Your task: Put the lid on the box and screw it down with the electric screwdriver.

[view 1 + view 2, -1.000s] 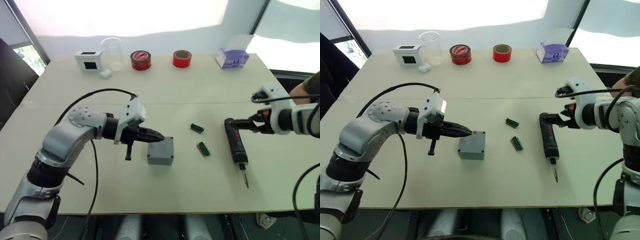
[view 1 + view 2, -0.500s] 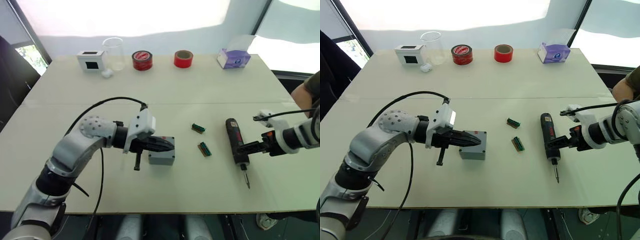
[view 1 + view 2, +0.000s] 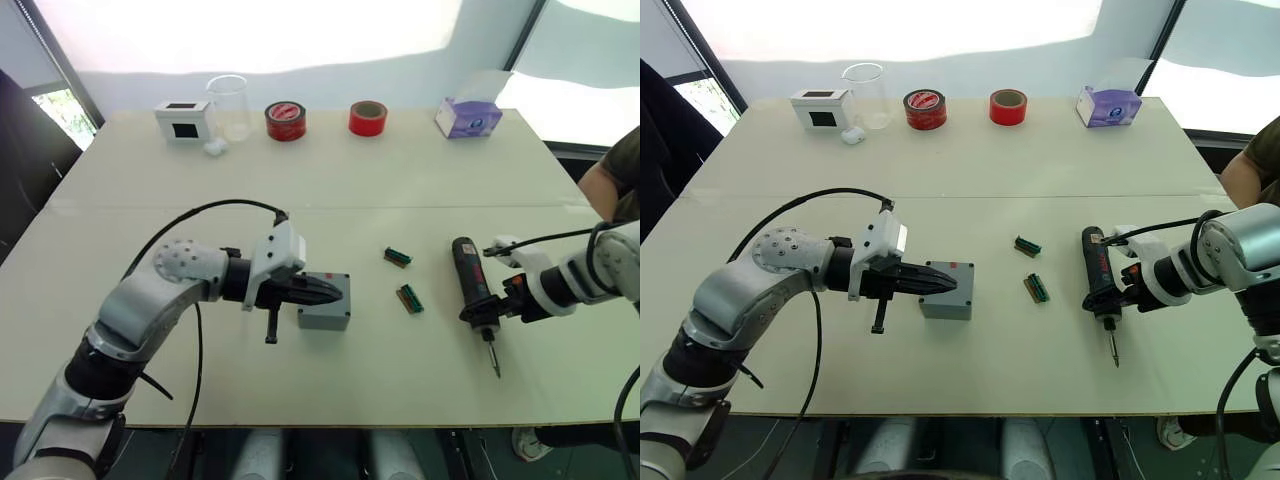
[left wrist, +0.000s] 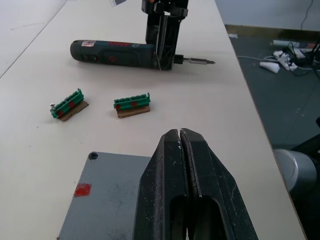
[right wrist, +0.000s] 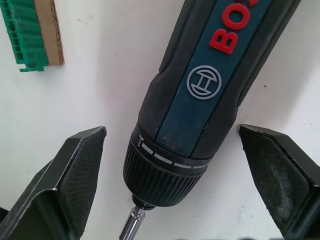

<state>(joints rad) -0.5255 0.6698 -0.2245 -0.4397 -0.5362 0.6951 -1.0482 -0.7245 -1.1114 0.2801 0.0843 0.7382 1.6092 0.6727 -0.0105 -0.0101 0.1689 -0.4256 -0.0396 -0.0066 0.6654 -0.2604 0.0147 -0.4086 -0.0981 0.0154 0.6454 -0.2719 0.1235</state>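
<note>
The grey box (image 3: 326, 305) stands at the table's middle with the flat lid (image 4: 107, 197) lying on it; a screw hole and a small red mark show near one corner. My left gripper (image 4: 180, 134) is shut with nothing in it, its tips over the lid's top. The black electric screwdriver (image 3: 469, 284) lies on the table to the right, bit pointing at the near edge. My right gripper (image 5: 175, 165) is open and straddles the screwdriver's front collar. Its fingers (image 5: 75, 170) stand apart from the body on both sides.
Two green bit holders (image 3: 396, 257) (image 3: 407, 298) lie between box and screwdriver. Along the far edge stand a white box with a black window (image 3: 181, 119), a glass beaker (image 3: 228, 105), two red tape rolls (image 3: 285, 120) and a tissue box (image 3: 466, 117). A person's arm (image 3: 612, 178) shows at the right.
My right gripper moved from the screwdriver's rear end to its front collar and came down around it. My left gripper slid further over the lid, still shut.
</note>
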